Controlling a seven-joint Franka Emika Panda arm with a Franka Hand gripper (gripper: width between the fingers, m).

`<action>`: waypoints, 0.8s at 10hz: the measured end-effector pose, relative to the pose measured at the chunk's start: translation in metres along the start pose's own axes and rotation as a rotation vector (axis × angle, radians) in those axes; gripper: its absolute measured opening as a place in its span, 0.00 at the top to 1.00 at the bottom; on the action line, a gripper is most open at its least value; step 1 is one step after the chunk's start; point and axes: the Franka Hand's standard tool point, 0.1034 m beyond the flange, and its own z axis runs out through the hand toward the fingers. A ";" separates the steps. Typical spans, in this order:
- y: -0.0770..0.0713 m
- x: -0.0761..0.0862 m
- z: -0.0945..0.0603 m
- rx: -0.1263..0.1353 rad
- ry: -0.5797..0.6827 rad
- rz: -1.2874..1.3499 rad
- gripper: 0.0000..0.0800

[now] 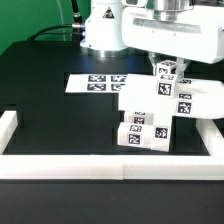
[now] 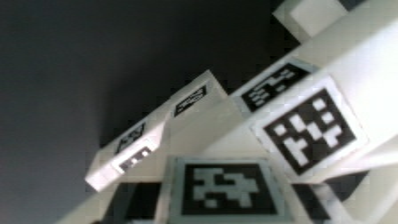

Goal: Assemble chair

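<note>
The chair's white tagged parts stand joined in a cluster (image 1: pixel 150 112) at the exterior view's right, with a low tagged block (image 1: pixel 139 136) in front. My gripper (image 1: pixel 165 68) hangs over the cluster's top and is shut on a small white tagged part (image 1: pixel 165 74) that touches the top of the assembly. In the wrist view this held part's tag (image 2: pixel 221 190) fills the space between my jaws. Beyond it lie the slanted white faces of the assembly with a large tag (image 2: pixel 306 125) and smaller ones (image 2: pixel 191 97). My fingers show there on both sides of the held part.
The marker board (image 1: pixel 97 82) lies flat on the black table behind the cluster, towards the exterior view's left. A white border wall (image 1: pixel 100 166) runs along the front and up both sides (image 1: pixel 8 125). The robot's white base (image 1: pixel 102 30) stands at the back.
</note>
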 end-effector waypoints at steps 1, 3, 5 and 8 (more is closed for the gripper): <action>0.000 0.000 0.000 0.000 0.000 0.067 0.66; -0.001 -0.001 0.000 0.003 0.001 0.205 0.66; -0.003 0.000 0.000 0.020 0.001 0.324 0.66; -0.004 0.001 0.000 0.030 -0.012 0.489 0.66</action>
